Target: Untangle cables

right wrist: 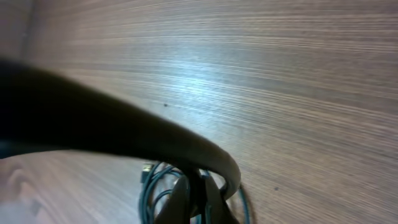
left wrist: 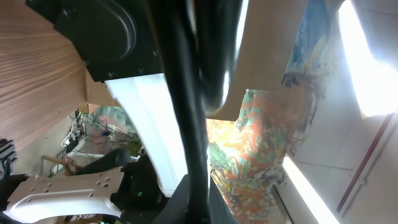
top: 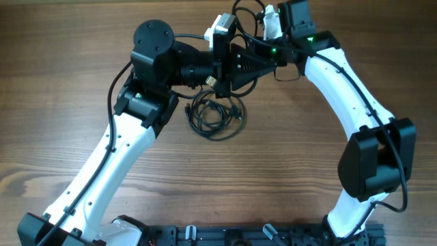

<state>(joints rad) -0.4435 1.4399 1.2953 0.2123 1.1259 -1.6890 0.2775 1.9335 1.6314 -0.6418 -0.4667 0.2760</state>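
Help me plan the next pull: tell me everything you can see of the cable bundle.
The cables are thin black cords, rubbery-looking, coiled in overlapping loops as one loose bundle, lying flat on the wooden table near its middle. A small plug end shows at one edge. The right end effector is shut at the bundle's far edge; it pinches a strand.

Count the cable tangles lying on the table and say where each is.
1. The cables lie in one looped tangle on the table, between the left arm and right arm. Further cords may be hidden beneath them.
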